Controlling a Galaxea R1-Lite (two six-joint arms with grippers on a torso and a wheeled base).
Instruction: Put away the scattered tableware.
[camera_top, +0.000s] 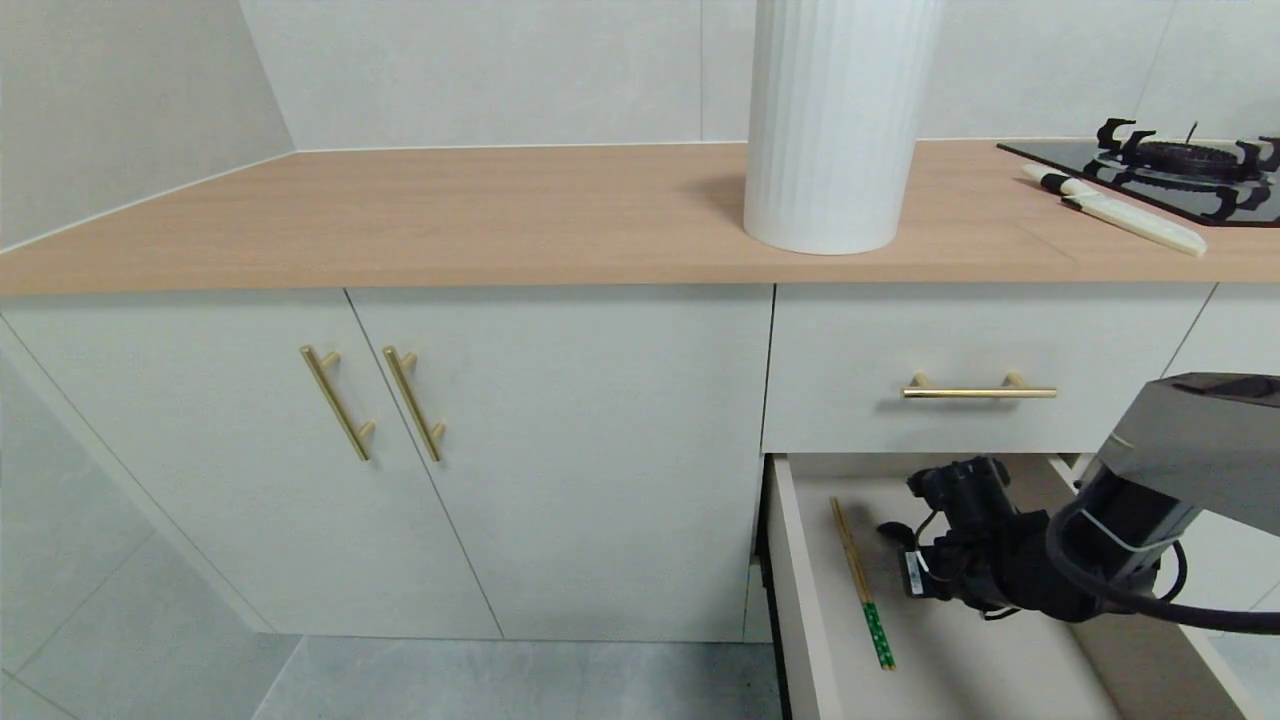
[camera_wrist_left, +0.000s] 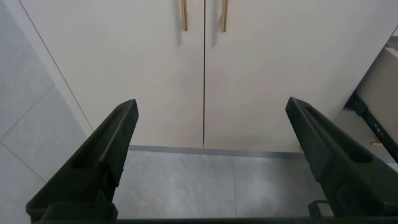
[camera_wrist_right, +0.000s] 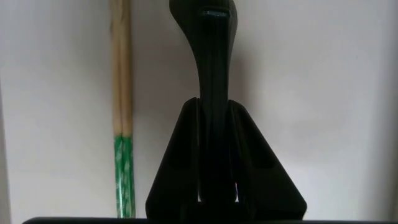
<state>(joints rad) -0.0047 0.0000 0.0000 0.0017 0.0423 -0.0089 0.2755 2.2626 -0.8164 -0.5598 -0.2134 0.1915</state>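
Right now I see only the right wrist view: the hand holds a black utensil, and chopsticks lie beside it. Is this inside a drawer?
Observer: Yes, the right hand and black utensil are over the open drawer, under the counter.
Operator: Is other tableware lying outside?
Observer: A knife lies on the counter, beside the stove.
Operator: And the other arm?
Observer: The left hand is open and empty, facing the cabinet doors.

Wooden bench (camera_top: 450, 215): white ribbed cylinder (camera_top: 835, 120) right of center, white knife (camera_top: 1130, 218) far right, just beside black gas hob (camera_top: 1190, 160). Open drawer (camera_top: 795, 580) below right: green-tipped chopsticks (camera_top: 862, 585) on its floor, left side.
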